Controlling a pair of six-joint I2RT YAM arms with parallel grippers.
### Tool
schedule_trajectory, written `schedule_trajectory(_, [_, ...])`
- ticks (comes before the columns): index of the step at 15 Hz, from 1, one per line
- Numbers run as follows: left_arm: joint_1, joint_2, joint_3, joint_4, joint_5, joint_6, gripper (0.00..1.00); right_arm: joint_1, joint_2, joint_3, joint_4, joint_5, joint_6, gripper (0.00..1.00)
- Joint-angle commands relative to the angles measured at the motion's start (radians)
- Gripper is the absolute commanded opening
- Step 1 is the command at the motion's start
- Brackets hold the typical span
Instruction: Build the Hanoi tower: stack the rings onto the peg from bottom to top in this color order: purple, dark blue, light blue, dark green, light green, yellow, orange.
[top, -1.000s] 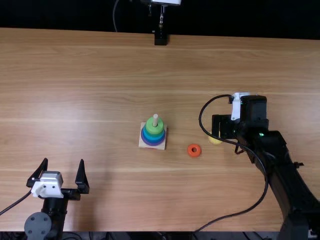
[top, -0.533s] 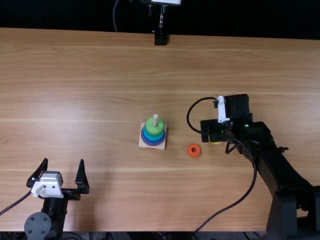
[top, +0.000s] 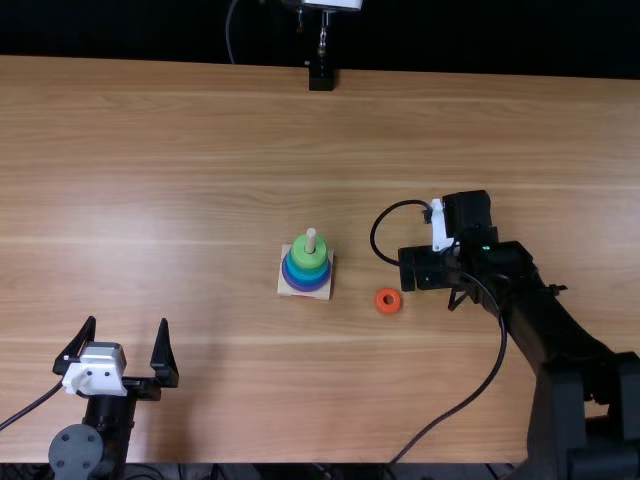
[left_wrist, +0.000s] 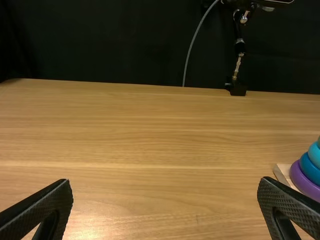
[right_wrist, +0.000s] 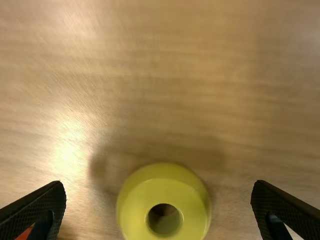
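Observation:
Right of the middle in the top view, my right gripper points down over the table. In the right wrist view the right gripper is open, the yellow ring lying flat between and below its fingers. The orange ring rests between that gripper and the peg base. Purple, blue and green rings are stacked around the peg, a green one uppermost. At the near left, my left gripper stands open and holds nothing; from its wrist view, the left gripper has bare wood between its fingers.
The wooden table spreads around the stack. A black stand with a metal rod is at the far edge. A black cable loops beside the right arm.
The right gripper has moved left in the top view, covering the yellow ring and coming closer to the orange one. The left arm and the stack have stayed put.

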Motion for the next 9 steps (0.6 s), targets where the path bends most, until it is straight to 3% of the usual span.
schedule_trajectory(1, [-0.005, -0.015, -0.01, -0.027, -0.014, 0.005, 1.0, 0.005, 0.022, 0.031, -0.008, 0.0, 0.002, 1.0])
schedule_trajectory(4, [-0.005, -0.015, -0.01, -0.027, -0.014, 0.005, 1.0, 0.005, 0.026, 0.037, -0.008, 0.0, 0.002, 1.0])
schedule_trajectory(5, [-0.005, -0.015, -0.01, -0.027, -0.014, 0.005, 1.0, 0.005, 0.027, 0.038, -0.006, 0.004, 0.004, 0.94])
schedule_trajectory(6, [-0.005, -0.015, -0.01, -0.027, -0.014, 0.005, 1.0, 0.005, 0.026, 0.037, -0.004, 0.004, 0.004, 0.5])
schedule_trajectory(7, [-0.005, -0.015, -0.01, -0.027, -0.014, 0.005, 1.0, 0.005, 0.026, 0.035, -0.004, 0.002, 0.004, 0.18])
schedule_trajectory(8, [-0.005, -0.015, -0.01, -0.027, -0.014, 0.005, 1.0, 0.005, 0.026, 0.034, -0.004, 0.0, 0.004, 0.0])
schedule_trajectory(9, [-0.005, -0.015, -0.01, -0.027, -0.014, 0.005, 1.0, 0.005, 0.026, 0.035, -0.006, 0.0, 0.005, 0.0])
